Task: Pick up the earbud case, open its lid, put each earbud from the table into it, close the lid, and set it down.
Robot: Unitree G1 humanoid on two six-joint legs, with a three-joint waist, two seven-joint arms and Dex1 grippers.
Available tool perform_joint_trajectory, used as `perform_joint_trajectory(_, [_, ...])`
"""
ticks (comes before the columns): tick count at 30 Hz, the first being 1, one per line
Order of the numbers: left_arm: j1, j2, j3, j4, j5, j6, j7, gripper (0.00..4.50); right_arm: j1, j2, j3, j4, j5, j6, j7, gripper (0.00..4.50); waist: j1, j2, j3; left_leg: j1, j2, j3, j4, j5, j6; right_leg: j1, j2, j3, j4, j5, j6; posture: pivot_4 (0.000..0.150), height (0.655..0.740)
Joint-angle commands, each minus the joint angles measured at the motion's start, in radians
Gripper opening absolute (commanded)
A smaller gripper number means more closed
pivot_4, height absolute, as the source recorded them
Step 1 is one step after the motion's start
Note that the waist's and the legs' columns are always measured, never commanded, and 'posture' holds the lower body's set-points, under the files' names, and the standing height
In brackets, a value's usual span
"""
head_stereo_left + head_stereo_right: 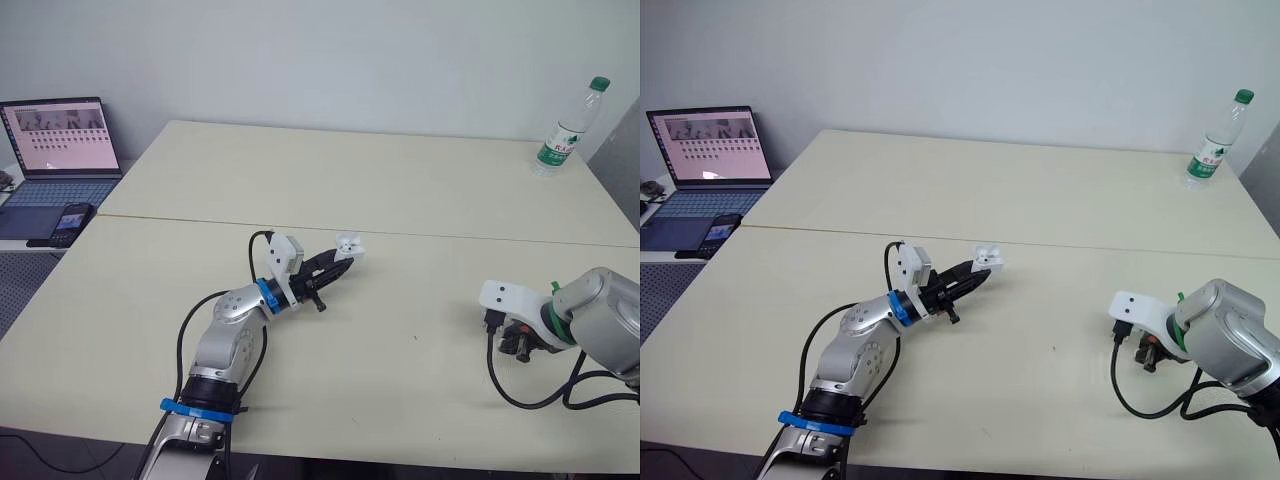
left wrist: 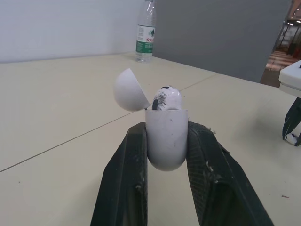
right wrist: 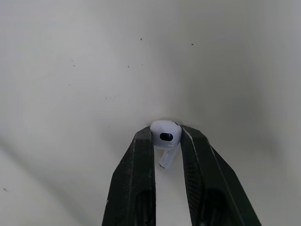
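Observation:
My left gripper [image 1: 342, 258] is shut on the white earbud case [image 2: 165, 136], holding it just above the middle of the table. The case's lid [image 2: 129, 89] stands open and one earbud [image 2: 165, 99] sits inside. In the eye views the case [image 1: 349, 244] shows at the tips of the left fingers. My right gripper [image 3: 165, 137] points down at the table near its front right and is shut on the second white earbud [image 3: 165, 135], its stem pointing back between the fingers. In the eye views the right gripper [image 1: 515, 343] is largely hidden under its wrist.
A plastic water bottle [image 1: 568, 130] stands at the table's far right corner. A laptop [image 1: 62, 150] and a phone [image 1: 70, 222] lie on a side table to the left. A seam [image 1: 450, 238] runs across the cream table.

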Motion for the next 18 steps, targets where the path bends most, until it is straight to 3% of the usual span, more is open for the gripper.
perform_joint_trajectory(1, [-0.007,0.000,0.006,-0.028,0.002,-0.021,-0.005,0.76,-0.008,-0.001,0.001,-0.027,0.036,0.015,-0.023,0.41,0.000,0.000,0.000,0.000,0.000,0.000,0.000,0.000,0.000,0.000,0.000,0.000,0.000,0.000,0.000,0.150,0.7362])
perform_joint_trajectory(8, [-0.011,-0.014,-0.007,-0.048,0.005,-0.008,0.011,0.76,-0.027,0.106,-0.132,0.004,0.101,-0.037,-0.142,0.41,-0.006,0.000,0.000,0.000,0.001,0.000,0.000,0.000,0.000,0.000,0.001,0.000,0.000,0.000,0.000,0.150,0.7362])
perform_joint_trajectory(18, [-0.068,-0.081,-0.056,-0.097,0.019,0.049,0.072,0.76,0.001,0.504,-0.537,0.045,0.306,-0.329,-0.392,0.41,0.001,-0.001,0.001,-0.005,0.000,-0.002,0.000,0.000,0.000,-0.003,0.001,-0.001,-0.001,0.000,0.000,0.150,0.7362])
